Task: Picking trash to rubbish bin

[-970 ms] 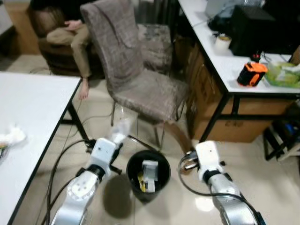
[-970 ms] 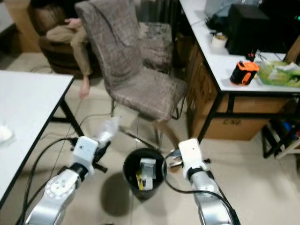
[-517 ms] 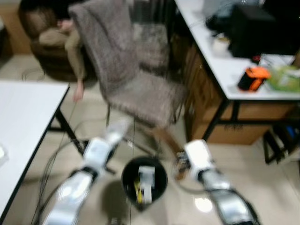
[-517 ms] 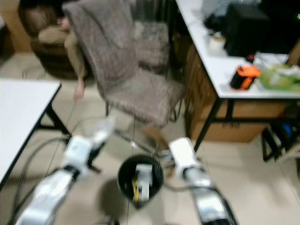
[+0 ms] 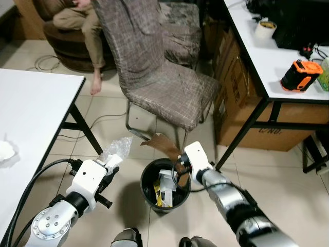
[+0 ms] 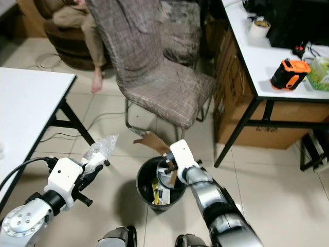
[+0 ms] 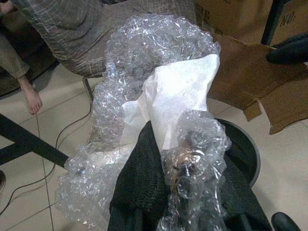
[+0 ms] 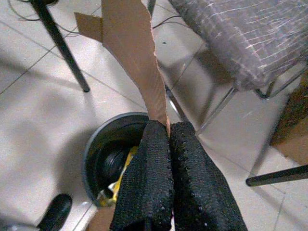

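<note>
A black rubbish bin (image 5: 147,180) stands on the tiled floor between my arms, with paper and packaging scraps inside. My left gripper (image 5: 109,165) is shut on a wad of clear bubble wrap (image 7: 144,62) wrapped around white paper (image 7: 178,96), held just left of the bin. My right gripper (image 8: 168,132) is shut on a torn strip of brown cardboard (image 8: 134,53). It holds the strip at the bin's (image 8: 103,139) right rim, and the cardboard (image 5: 160,142) sticks up and leftward above the opening.
A grey fabric chair (image 5: 159,67) stands right behind the bin. A white table (image 5: 31,118) with black legs is on the left. A white desk (image 5: 272,56) on the right has an orange tool (image 5: 297,75) on it and cardboard boxes (image 5: 241,103) beneath. A person (image 5: 77,15) sits at the back left.
The camera has shifted and tilted down. My right gripper has moved left with the cardboard, from beside the bin to its right rim. My left gripper still holds the bubble wrap.
</note>
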You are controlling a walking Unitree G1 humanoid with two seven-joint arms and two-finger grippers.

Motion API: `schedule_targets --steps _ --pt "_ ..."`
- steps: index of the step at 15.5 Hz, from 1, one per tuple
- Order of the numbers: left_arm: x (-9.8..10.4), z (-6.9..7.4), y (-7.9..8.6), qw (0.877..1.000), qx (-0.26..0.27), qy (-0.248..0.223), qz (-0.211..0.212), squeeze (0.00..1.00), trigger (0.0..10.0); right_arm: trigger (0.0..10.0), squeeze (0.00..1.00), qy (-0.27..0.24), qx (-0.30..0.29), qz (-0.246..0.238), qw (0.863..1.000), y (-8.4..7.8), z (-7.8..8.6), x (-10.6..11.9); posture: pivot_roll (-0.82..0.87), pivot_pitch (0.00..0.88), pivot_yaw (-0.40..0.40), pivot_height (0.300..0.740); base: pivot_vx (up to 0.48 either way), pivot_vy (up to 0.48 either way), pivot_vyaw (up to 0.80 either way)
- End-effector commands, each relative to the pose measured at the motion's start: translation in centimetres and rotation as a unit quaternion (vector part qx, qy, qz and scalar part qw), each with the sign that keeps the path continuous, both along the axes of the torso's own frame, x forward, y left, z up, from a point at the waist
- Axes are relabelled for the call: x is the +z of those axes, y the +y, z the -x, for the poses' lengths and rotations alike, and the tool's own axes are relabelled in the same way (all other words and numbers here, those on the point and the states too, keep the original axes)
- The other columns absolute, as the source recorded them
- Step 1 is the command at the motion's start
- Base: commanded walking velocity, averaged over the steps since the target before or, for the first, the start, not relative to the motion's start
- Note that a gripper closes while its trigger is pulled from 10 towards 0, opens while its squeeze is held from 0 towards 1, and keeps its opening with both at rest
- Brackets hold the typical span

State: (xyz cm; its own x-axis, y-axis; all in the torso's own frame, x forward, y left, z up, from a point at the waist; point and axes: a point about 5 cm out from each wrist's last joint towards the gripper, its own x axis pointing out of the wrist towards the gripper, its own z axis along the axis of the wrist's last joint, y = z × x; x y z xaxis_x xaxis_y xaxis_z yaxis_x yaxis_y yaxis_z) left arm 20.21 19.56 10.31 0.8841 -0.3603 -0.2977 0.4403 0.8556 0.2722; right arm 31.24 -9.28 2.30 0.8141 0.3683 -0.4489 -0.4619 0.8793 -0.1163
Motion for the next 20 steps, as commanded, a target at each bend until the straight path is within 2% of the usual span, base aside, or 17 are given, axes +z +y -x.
schedule_targets --steps 1,6,8,9,10,11,12,15,17,18,20 --pt "0.3 0.3 0.2 1.000 -0.001 0.005 0.000 0.00 10.0 10.0 1.00 -0.001 -0.014 -0.007 1.000 -0.3 -0.1 -0.1 0.14 0.216 -0.029 0.740 0.000 0.000 0.00" --pt "0.8 -0.2 0.3 1.000 0.006 0.002 -0.001 0.00 10.0 10.0 1.00 0.005 -0.011 -0.021 1.000 0.3 0.1 -0.5 0.15 0.204 -0.027 0.740 0.000 0.000 0.00" --pt "0.4 -1.1 -0.2 1.000 0.021 0.002 0.005 0.00 10.0 10.0 1.00 -0.023 -0.028 -0.032 0.999 -0.4 -0.2 0.1 0.13 0.191 -0.020 0.740 0.000 0.000 0.00" --pt "-0.3 -1.8 -1.4 0.999 0.020 0.009 0.037 0.00 10.0 10.0 0.00 -0.032 -0.035 -0.034 0.998 -1.3 0.3 0.0 0.08 0.167 -0.005 0.740 0.000 0.000 0.00" --pt "-1.4 -2.6 -3.0 0.998 0.007 0.020 0.063 0.00 10.0 10.0 0.00 -0.038 -0.053 -0.034 0.997 -2.4 1.0 -0.3 0.07 0.163 -0.001 0.740 0.000 0.000 0.00" --pt "-4.5 -4.0 -6.7 0.995 -0.055 0.068 0.055 0.00 10.0 10.0 0.00 -0.052 -0.088 -0.027 0.994 -4.6 3.6 -0.3 -0.02 0.142 0.028 0.740 0.000 0.000 0.00" --pt "-5.4 -4.3 -7.7 0.993 -0.073 0.084 0.049 0.00 10.0 10.0 0.00 -0.055 -0.096 -0.025 0.993 -5.2 4.5 -0.2 -0.03 0.141 0.031 0.740 0.000 0.000 0.00" --pt "-8.1 -6.8 -11.8 0.981 -0.126 0.139 0.046 0.00 10.0 10.0 0.00 -0.072 -0.120 0.008 0.990 -7.1 8.7 1.7 -0.14 0.138 0.085 0.740 0.000 0.000 0.00" --pt "-8.4 -7.3 -12.4 0.980 -0.136 0.141 0.029 0.00 10.0 10.0 0.00 -0.076 -0.134 0.012 0.988 -7.5 9.6 2.4 -0.18 0.141 0.097 0.740 0.000 0.000 0.00" --pt "-8.4 -8.6 -12.9 0.983 -0.125 0.135 0.012 0.00 10.0 10.0 0.00 -0.079 -0.159 0.018 0.984 -8.2 11.1 3.8 -0.23 0.151 0.116 0.740 0.000 0.000 0.00" --pt "-8.0 -9.8 -12.8 0.988 -0.098 0.119 -0.001 0.00 10.0 10.0 0.00 -0.073 -0.163 0.022 0.984 -8.3 12.3 4.6 -0.25 0.156 0.122 0.740 0.000 0.000 0.00"
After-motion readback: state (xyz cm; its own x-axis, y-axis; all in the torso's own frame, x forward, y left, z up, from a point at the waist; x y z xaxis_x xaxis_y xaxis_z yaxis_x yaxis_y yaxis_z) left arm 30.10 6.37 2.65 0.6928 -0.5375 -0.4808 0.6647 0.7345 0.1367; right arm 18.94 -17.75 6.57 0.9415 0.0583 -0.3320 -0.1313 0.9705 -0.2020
